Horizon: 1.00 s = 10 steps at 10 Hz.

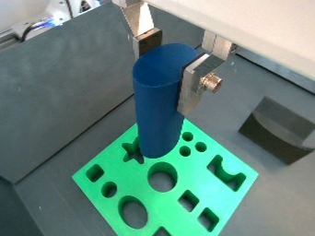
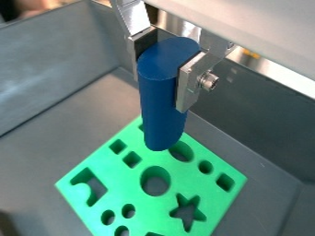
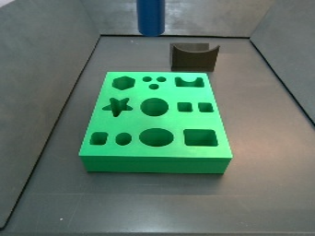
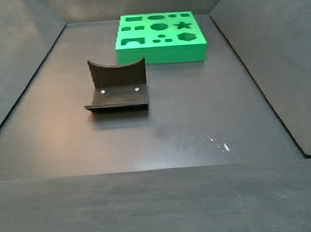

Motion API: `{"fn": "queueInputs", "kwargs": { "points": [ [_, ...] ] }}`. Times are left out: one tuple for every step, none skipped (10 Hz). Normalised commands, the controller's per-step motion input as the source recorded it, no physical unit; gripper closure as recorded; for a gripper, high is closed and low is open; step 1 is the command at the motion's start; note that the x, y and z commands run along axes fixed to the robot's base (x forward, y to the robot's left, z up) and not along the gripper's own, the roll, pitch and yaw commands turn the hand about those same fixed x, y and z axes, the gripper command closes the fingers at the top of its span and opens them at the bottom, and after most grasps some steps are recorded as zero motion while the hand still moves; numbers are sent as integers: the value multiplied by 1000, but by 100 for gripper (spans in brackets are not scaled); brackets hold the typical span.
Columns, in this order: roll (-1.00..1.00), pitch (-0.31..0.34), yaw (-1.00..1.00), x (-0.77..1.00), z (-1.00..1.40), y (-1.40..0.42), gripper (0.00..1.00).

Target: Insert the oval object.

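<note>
The oval object, a smooth blue peg (image 1: pixel 160 101), hangs upright in my gripper (image 1: pixel 170 63), which is shut on its upper end; both also show in a wrist view, the gripper (image 2: pixel 168 60) and the peg (image 2: pixel 160 97). Below it lies the green block (image 1: pixel 105 175) with several shaped holes, among them a large oval hole (image 1: pixel 133 214). The peg's lower end is well above the block, apart from it. In a side view only the peg's lower part (image 3: pixel 149 17) shows, above the far side of the block (image 3: pixel 157 157) with its oval hole (image 3: pixel 155 138).
The dark fixture (image 3: pixel 194 55) stands on the floor behind the green block; it also shows in a side view (image 4: pixel 116 88), in front of the block (image 4: pixel 163 47). Grey walls (image 2: pixel 50 74) close in the work floor.
</note>
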Motion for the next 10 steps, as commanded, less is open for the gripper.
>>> {"fn": "queueInputs", "kwargs": {
  "points": [
    [69, -166, -900, -100, -920, -314, 100],
    [70, -164, -897, -100, -923, -314, 100],
    [74, -160, -900, -100, -926, -314, 100],
    [74, -156, -891, -83, -931, -317, 100],
    [66, -131, -797, 0, -917, -354, 100],
    [83, -79, -614, 31, -900, -494, 100],
    [113, 0, -480, 206, -909, -580, 100],
    [264, 96, -243, 446, -683, -563, 100],
    [420, 219, -51, 537, -326, -466, 100],
    [469, 253, -46, 500, -197, -409, 100]
  ]
}}
